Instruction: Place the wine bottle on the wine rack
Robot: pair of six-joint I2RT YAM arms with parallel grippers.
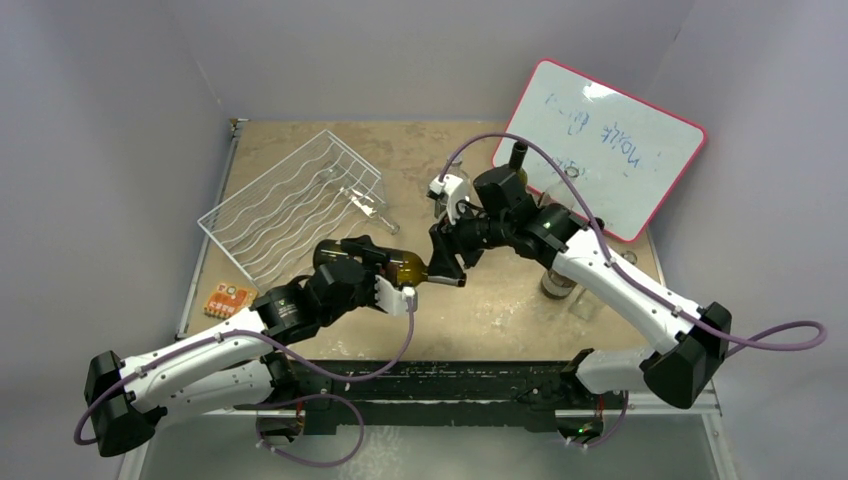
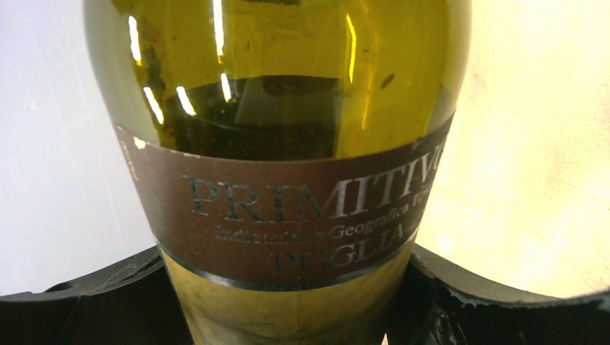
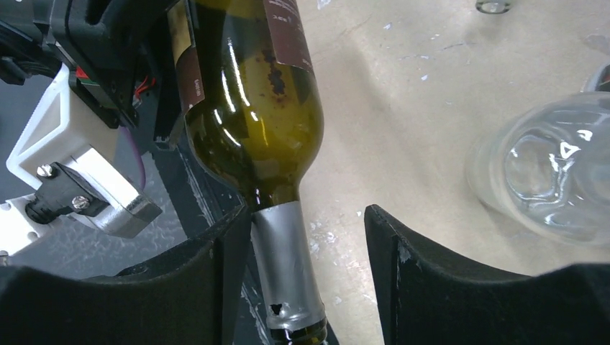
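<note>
Right of the wine rack (image 1: 290,205), the left hand (image 1: 372,272) pinches the wine bottle (image 1: 405,268) by its body, level above the counter (image 1: 500,300). The right hand (image 1: 447,262) straddles its neck, fingers spread. This looks like a handover or regrasp, and next the right hand must clamp firmly.

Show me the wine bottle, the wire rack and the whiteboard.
wine bottle (image 3: 252,151): right wrist view, on its green glass shoulder.
wine rack (image 1: 290,205): top view, on the wavy rods at its middle.
whiteboard (image 1: 600,145): top view, on its white writing face.
</note>
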